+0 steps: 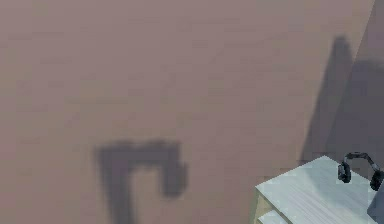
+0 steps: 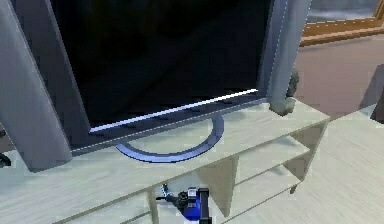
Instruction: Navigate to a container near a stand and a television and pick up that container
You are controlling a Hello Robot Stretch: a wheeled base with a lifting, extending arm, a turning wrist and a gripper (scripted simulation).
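Note:
A large dark television (image 2: 160,55) stands on a grey ring-shaped foot (image 2: 170,146) on a pale stand (image 2: 290,125) with open shelves below. A small dark thing (image 2: 290,88) sits on the stand's top by the television's right edge. At the arm side view's bottom edge, the arm's dark end and the gripper (image 2: 168,198) show in front of the stand's shelf divider, with a small blue blob (image 2: 188,203) at them. I cannot tell whether the gripper holds anything. The shape of a container cannot be made out.
In the forward view a plain pinkish wall (image 1: 150,70) is close ahead. A pale stand corner (image 1: 300,185) with a black headphone-like thing (image 1: 360,168) is at the lower right. A wood-framed window (image 2: 345,20) shows behind the television.

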